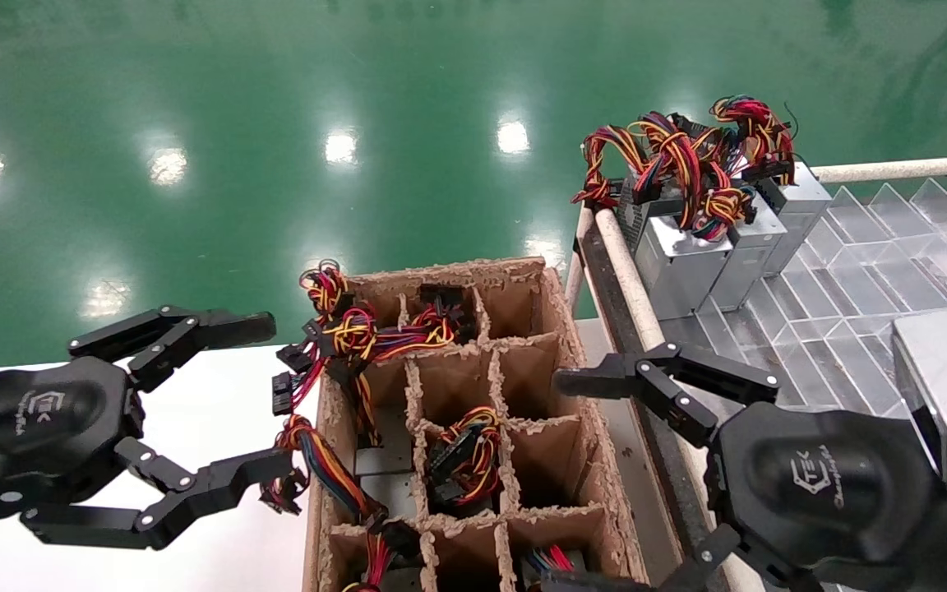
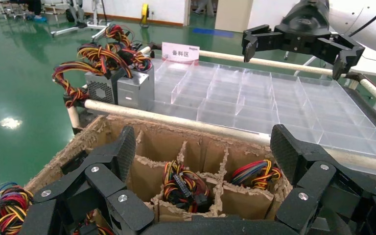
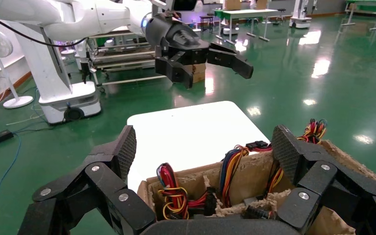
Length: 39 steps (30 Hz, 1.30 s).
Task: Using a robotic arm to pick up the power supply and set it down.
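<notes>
Several power supplies stand in the cells of a torn cardboard box (image 1: 560,345), each showing as a red, yellow and black wire bundle; one bundle (image 1: 465,460) fills a middle cell. Three more silver power supplies (image 1: 679,263) stand on end on a clear divided tray (image 1: 843,312). My left gripper (image 1: 264,399) is open beside the box's left wall, level with the wires hanging over it. My right gripper (image 1: 560,481) hovers open at the box's right wall. Nothing is between the pads (image 2: 127,149) in the left wrist view or the pads (image 3: 286,147) in the right wrist view.
A white table (image 1: 219,395) lies left of the box. Padded rails (image 1: 630,279) frame the tray, which carries a pink label (image 2: 180,51) at its back. Loose black connectors (image 1: 284,386) dangle outside the box's left wall. Green floor surrounds everything.
</notes>
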Each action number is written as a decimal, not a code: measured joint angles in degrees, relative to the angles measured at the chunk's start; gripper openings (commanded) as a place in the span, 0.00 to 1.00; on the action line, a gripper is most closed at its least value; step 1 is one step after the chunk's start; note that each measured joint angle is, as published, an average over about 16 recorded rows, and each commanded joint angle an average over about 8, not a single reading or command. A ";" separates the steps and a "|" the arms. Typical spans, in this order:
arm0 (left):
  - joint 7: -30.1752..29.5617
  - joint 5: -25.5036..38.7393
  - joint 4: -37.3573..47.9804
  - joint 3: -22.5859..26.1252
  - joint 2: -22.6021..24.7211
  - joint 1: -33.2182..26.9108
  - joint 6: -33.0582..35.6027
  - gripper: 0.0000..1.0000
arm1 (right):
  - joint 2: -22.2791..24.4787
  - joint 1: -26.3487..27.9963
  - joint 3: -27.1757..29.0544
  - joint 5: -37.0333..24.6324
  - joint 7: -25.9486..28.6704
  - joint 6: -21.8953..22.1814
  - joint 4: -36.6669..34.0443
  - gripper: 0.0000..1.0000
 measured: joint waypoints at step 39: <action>0.00 0.00 0.00 0.00 0.00 0.00 0.00 1.00 | -0.45 0.95 -0.29 -0.94 -0.35 0.56 -1.16 1.00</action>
